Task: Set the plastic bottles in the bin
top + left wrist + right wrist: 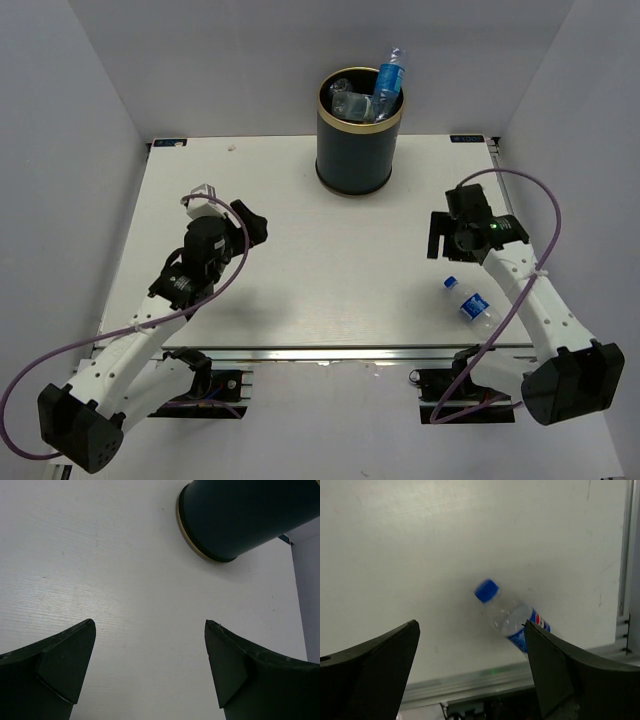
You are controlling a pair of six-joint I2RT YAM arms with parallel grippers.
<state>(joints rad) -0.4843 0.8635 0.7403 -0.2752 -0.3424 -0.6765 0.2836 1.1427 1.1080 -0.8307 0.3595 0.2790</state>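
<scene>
White tbl [300,290], pale walls [80,120] — bin [355,150] at back.

We've got open worktop [330,290] across the middle; the bin [354,150] blocks the back centre, and one water bottle [474,303] lies near the right front edge.

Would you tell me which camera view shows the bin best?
The top external view: the bin shows whole, with bottles in its open top. The left wrist view catches only its lower wall and base; the right wrist view misses it.
</scene>
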